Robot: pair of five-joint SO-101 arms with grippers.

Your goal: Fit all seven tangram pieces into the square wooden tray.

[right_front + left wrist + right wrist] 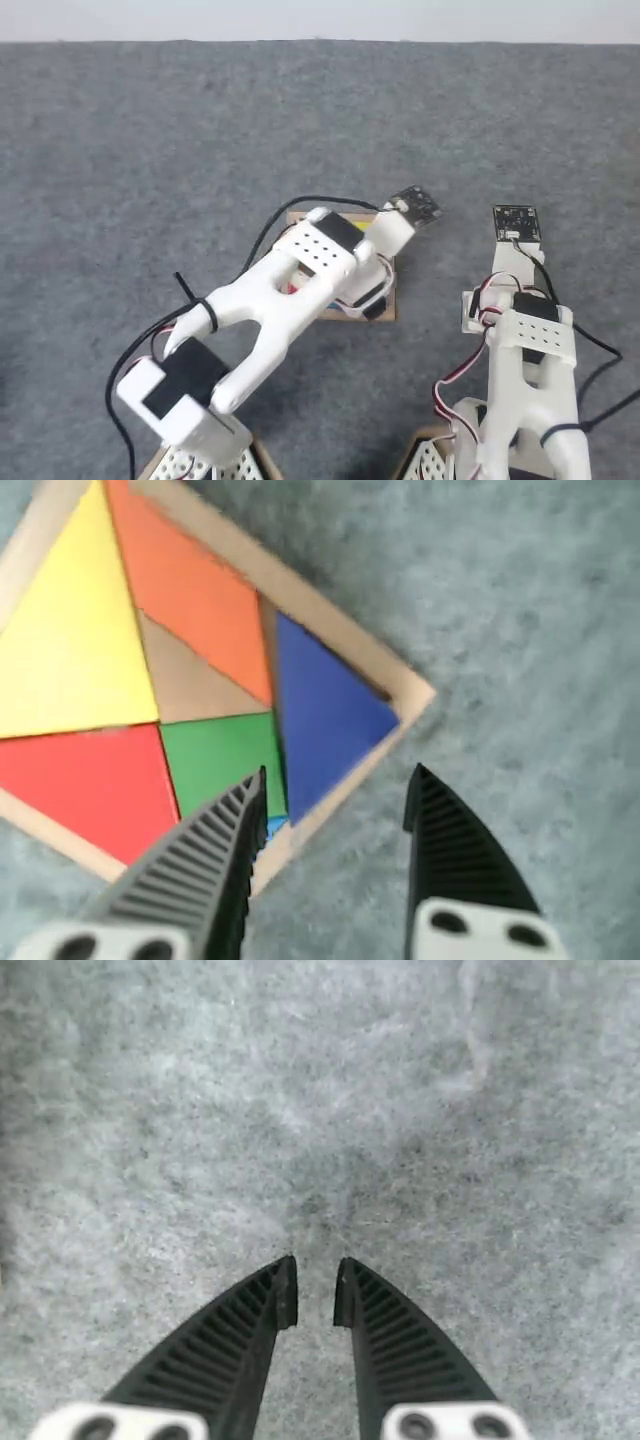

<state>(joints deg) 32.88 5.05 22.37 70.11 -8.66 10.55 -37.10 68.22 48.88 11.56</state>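
Left gripper is held open and empty above one corner of the square wooden tray, which lies on the grey felt table cover under this arm. Most coloured pieces are seen lying flat inside. The dark blue triangular piece by the rim seems not fully seated, so it should probably be nudged gently toward the orange parallelogram piece, with the jaws clear of the rim. A small light-blue piece is partly hidden by one jaw. Right gripper, almost closed on nothing, hangs well apart over the felt.
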